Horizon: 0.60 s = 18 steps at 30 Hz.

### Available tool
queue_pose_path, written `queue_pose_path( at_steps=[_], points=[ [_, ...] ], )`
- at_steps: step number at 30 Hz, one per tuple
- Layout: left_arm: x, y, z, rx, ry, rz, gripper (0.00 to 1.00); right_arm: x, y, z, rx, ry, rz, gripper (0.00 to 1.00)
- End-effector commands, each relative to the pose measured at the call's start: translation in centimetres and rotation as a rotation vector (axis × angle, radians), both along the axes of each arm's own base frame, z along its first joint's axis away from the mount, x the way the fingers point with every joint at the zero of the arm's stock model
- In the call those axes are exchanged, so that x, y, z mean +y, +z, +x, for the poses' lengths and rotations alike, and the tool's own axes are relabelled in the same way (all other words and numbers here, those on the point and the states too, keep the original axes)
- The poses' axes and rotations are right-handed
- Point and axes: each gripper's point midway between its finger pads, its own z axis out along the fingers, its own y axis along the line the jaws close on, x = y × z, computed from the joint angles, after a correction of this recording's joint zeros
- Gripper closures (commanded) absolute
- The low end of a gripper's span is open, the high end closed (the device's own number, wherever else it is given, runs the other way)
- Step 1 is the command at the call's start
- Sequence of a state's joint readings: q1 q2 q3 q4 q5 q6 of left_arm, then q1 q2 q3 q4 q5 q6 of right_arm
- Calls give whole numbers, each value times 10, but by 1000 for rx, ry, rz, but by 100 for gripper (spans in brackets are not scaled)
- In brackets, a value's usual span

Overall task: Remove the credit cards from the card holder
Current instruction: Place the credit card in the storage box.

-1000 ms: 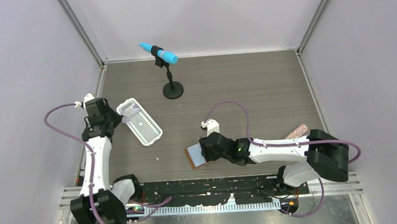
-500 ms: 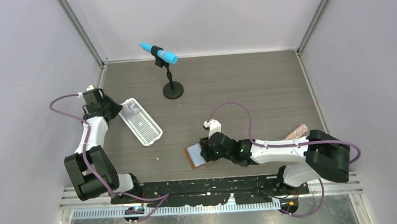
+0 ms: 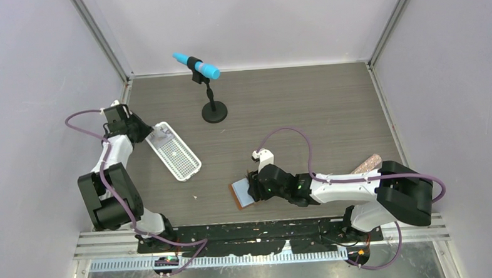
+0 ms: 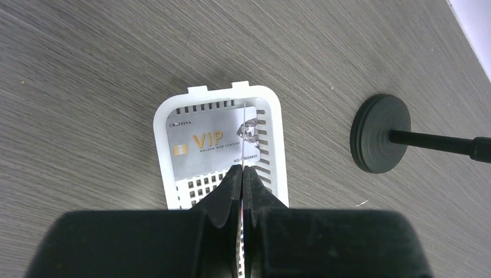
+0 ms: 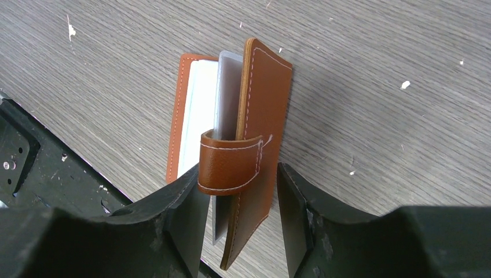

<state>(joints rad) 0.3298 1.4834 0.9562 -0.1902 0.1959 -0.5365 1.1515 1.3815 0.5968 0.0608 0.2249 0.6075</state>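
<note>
While both arms show from the top camera, counts first: one card holder (image 3: 241, 192), one white perforated tray (image 3: 178, 156), one mic stand (image 3: 215, 112) with a blue microphone (image 3: 196, 65), and one speckled brown piece (image 3: 366, 164) by the right arm. Three cards can be made out, only from the wrist views.

Left wrist view: VIP card (image 4: 202, 142) lies flat in the tray (image 4: 159, 124), silver-white with gold letters. The left gripper (image 4: 242, 171) has its fingers pinched together on an edge-on card (image 4: 245, 116), a thin white line standing over the tray. The stand's round base (image 4: 379, 133) sits off to the side. From above, the left gripper (image 3: 146, 134) is at the tray's far end; the cards can't be read there.

Right wrist view: the card holder (image 5: 263, 98) is tan leather with white stitching, part-open on the worktop (image 3: 304, 105) near the front edge. Snap tab (image 5: 228, 162) loops across. A pale card (image 5: 227, 92) pokes out between the flaps. The right gripper (image 5: 238, 174) straddles the holder, fingers half-spread, with a gap visible on one side.
</note>
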Motion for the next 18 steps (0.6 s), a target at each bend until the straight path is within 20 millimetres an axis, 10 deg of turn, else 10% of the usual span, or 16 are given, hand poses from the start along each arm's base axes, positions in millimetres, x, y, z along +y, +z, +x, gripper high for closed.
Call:
queue_pose_path(
  at_steps=[1, 18],
  points=[
    [5, 14, 16, -54, -23, 20, 100, 10, 9, 7, -24, -5, 39, 47],
    [11, -3, 16, 21, -5, 23, 85, 7, 17, 11, -36, -15, 45, 46]
  ],
)
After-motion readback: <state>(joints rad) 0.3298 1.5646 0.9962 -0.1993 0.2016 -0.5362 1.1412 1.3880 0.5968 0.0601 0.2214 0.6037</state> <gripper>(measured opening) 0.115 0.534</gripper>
